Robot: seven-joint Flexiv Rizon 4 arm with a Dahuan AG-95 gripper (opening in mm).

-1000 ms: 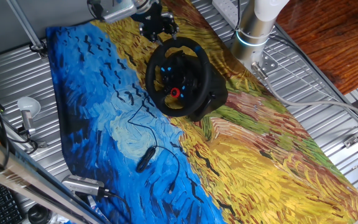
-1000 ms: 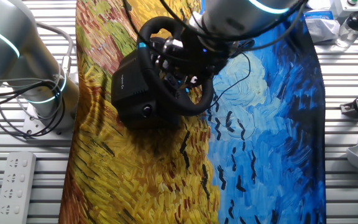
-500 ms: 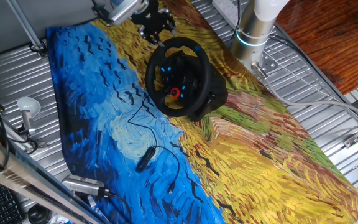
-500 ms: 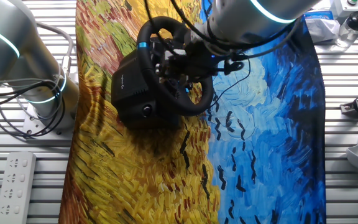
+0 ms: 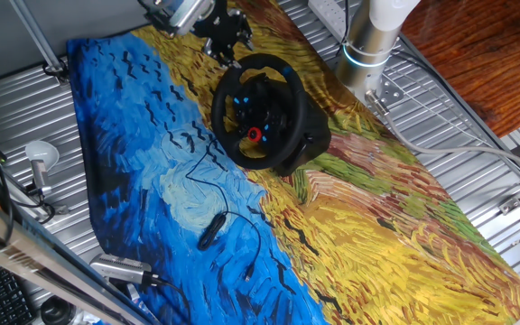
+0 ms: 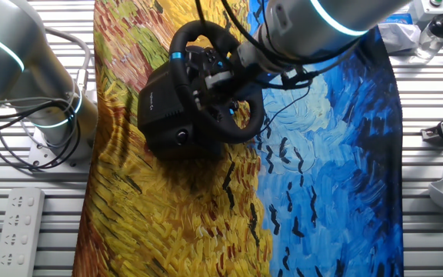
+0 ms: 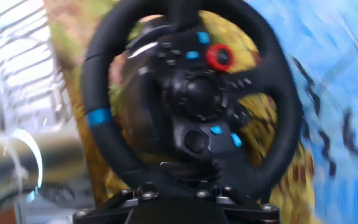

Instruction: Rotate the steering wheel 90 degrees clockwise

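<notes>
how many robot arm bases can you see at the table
2. One silver base stands beside the yellow side of the cloth, near the steering wheel. The other arm comes in over the blue side, its base out of view.

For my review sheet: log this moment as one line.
phase: off the wheel | gripper: above the rim, no contact, jaws unclear | wheel: upright on its base, on the cloth

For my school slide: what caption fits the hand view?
Blurry close-up of the black wheel, red knob near the top.

Black steering wheel (image 5: 258, 110) on bulky base, red knob low on hub, gripper (image 5: 223, 34) just beyond rim, painted cloth (image 5: 359, 226), small cabled device (image 5: 210, 231)
</notes>
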